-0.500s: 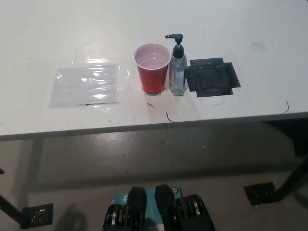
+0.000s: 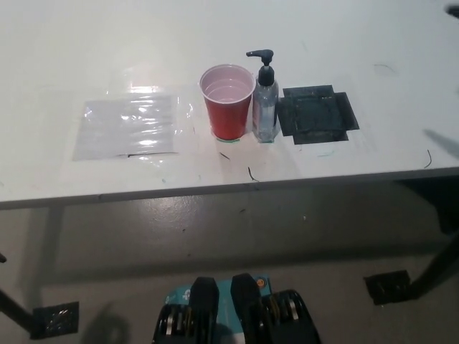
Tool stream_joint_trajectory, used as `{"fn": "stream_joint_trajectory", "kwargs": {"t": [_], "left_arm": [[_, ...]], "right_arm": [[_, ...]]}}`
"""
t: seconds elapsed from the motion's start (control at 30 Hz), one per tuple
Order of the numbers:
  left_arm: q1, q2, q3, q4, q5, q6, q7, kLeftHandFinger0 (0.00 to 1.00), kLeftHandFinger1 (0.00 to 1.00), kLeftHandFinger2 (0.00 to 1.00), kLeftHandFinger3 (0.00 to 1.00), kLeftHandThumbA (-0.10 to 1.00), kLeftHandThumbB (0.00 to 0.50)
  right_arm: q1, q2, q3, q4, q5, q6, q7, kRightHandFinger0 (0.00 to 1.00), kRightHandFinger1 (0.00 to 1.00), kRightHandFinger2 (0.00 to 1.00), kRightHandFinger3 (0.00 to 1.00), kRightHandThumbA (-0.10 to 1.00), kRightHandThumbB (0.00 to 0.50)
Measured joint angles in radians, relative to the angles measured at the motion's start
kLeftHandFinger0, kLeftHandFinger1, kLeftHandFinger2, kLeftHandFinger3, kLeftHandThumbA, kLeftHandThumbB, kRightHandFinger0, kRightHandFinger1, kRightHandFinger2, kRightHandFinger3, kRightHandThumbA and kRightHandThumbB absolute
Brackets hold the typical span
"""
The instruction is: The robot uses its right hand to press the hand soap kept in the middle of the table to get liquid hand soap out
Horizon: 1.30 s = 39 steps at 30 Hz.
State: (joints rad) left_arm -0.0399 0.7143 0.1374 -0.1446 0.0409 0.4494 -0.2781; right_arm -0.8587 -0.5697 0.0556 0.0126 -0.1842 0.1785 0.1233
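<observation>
a dark sliver (image 2: 452,8) now shows at the top right corner where there was only bare table half a second ago, and a soft grey shadow (image 2: 441,141) has appeared on the table (image 2: 358,43) near its right edge. i take this for the black right hand just coming into view, so the reach toward the pump has probably begun. too little of it shows to tell whether it is open or closed. the left hand is not in sight.

from that sliver, the hand soap (image 2: 265,107) stands well apart, down and toward the robot's left. it is untouched and upright in the middle of the table. it is a slim clear plastic bottle with pale liquid inside, topped by a black pump head (image 2: 260,55) whose spout points to the robot's left. beyond the bottle from the sliver, touching or just beside it, is a glossy red cup (image 2: 228,104) with a white inside. on the near side lies a matte black square patch (image 2: 317,116), flat. farthest off is a crinkled clear plastic sheet (image 2: 129,129).
</observation>
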Motion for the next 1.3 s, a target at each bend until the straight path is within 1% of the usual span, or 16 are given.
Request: {"fn": "stream_joint_trajectory", "kwargs": {"t": [0.07, 0.1, 0.13, 0.17, 0.2, 0.27, 0.4, 0.43, 0.5, 0.77, 0.87, 0.97, 1.03, 1.13, 1.23, 1.3], "left_arm": [[0.0, 0.0, 0.004, 0.0, 0.002, 0.001, -0.004, 1.0, 1.0, 1.0, 0.86, 0.28, 0.0], [0.0, 0.0, 0.006, 0.0, 0.002, 0.001, -0.005, 1.0, 1.0, 1.0, 0.88, 0.29, 0.0], [-0.001, 0.0, 0.01, -0.001, 0.003, 0.001, -0.008, 1.0, 1.0, 1.0, 0.89, 0.3, 0.0], [-0.001, 0.0, 0.014, -0.001, 0.005, 0.001, -0.01, 1.0, 1.0, 1.0, 0.89, 0.3, 0.0], [-0.001, 0.0, 0.018, -0.001, 0.007, 0.001, -0.012, 1.0, 1.0, 1.0, 0.89, 0.3, 0.0], [-0.002, 0.0, 0.021, -0.002, 0.013, 0.002, -0.016, 1.0, 1.0, 1.0, 0.91, 0.3, 0.0], [-0.003, 0.0, 0.027, -0.002, 0.024, 0.002, -0.028, 1.0, 1.0, 1.0, 0.93, 0.31, 0.0], [-0.005, 0.0, 0.028, -0.002, 0.026, 0.002, -0.03, 1.0, 1.0, 1.0, 0.92, 0.33, 0.0], [-0.006, -0.002, 0.034, -0.002, 0.03, 0.002, -0.035, 1.0, 1.0, 1.0, 0.91, 0.32, 0.0], [-0.018, -0.009, 0.041, -0.002, 0.047, 0.002, -0.056, 1.0, 1.0, 1.0, 0.92, 0.33, 0.0], [-0.02, -0.01, 0.041, -0.002, 0.056, 0.002, -0.066, 1.0, 1.0, 1.0, 0.89, 0.34, 0.0], [-0.023, -0.014, 0.042, -0.002, 0.064, 0.002, -0.071, 1.0, 1.0, 1.0, 0.9, 0.34, 0.0], [-0.024, -0.017, 0.043, -0.002, 0.068, 0.002, -0.077, 1.0, 1.0, 1.0, 0.9, 0.34, 0.0], [-0.03, -0.024, 0.045, -0.002, 0.072, 0.002, -0.087, 1.0, 1.0, 1.0, 0.84, 0.31, 0.0], [-0.038, -0.03, 0.045, -0.002, 0.074, 0.002, -0.093, 1.0, 1.0, 1.0, 0.88, 0.33, 0.0], [-0.044, -0.032, 0.046, -0.002, 0.079, 0.002, -0.097, 1.0, 1.0, 1.0, 0.87, 0.35, 0.0]], "right_arm": [[-0.074, 0.011, 0.051, 0.049, -0.015, 0.004, 0.022, 1.0, 1.0, 1.0, 1.0, 1.0, 0.297], [-0.093, 0.017, 0.069, 0.066, -0.023, 0.005, 0.029, 1.0, 1.0, 1.0, 1.0, 1.0, 0.335], [-0.128, 0.024, 0.092, 0.086, -0.031, 0.007, 0.04, 1.0, 1.0, 1.0, 1.0, 1.0, 0.352], [-0.154, 0.033, 0.116, 0.11, -0.041, 0.01, 0.05, 1.0, 1.0, 1.0, 1.0, 1.0, 0.353], [-0.178, 0.042, 0.136, 0.13, -0.051, 0.014, 0.058, 1.0, 1.0, 1.0, 1.0, 1.0, 0.329], [-0.224, 0.063, 0.178, 0.165, -0.071, 0.023, 0.076, 1.0, 1.0, 1.0, 1.0, 1.0, 0.36], [-0.271, 0.112, 0.233, 0.212, -0.094, 0.029, 0.106, 1.0, 1.0, 1.0, 1.0, 1.0, 0.37], [-0.277, 0.122, 0.246, 0.225, -0.099, 0.029, 0.112, 1.0, 1.0, 1.0, 1.0, 1.0, 0.416], [-0.289, 0.138, 0.269, 0.251, -0.11, 0.029, 0.129, 1.0, 1.0, 1.0, 1.0, 1.0, 0.442], [-0.347, 0.19, 0.343, 0.375, -0.15, 0.009, 0.172, 1.0, 1.0, 1.0, 1.0, 1.0, 0.464], [-0.36, 0.207, 0.367, 0.427, -0.165, -0.016, 0.182, 1.0, 1.0, 1.0, 1.0, 1.0, 0.445], [-0.361, 0.222, 0.395, 0.481, -0.184, -0.042, 0.192, 1.0, 1.0, 1.0, 1.0, 1.0, 0.451], [-0.362, 0.236, 0.419, 0.528, -0.202, -0.065, 0.194, 1.0, 1.0, 1.0, 1.0, 1.0, 0.429], [-0.364, 0.261, 0.434, 0.603, -0.222, -0.094, 0.194, 1.0, 1.0, 1.0, 1.0, 1.0, 0.428], [-0.366, 0.287, 0.442, 0.664, -0.234, -0.119, 0.193, 1.0, 1.0, 1.0, 1.0, 1.0, 0.419], [-0.373, 0.307, 0.443, 0.709, -0.242, -0.133, 0.192, 1.0, 1.0, 1.0, 1.0, 1.0, 0.419]]}}
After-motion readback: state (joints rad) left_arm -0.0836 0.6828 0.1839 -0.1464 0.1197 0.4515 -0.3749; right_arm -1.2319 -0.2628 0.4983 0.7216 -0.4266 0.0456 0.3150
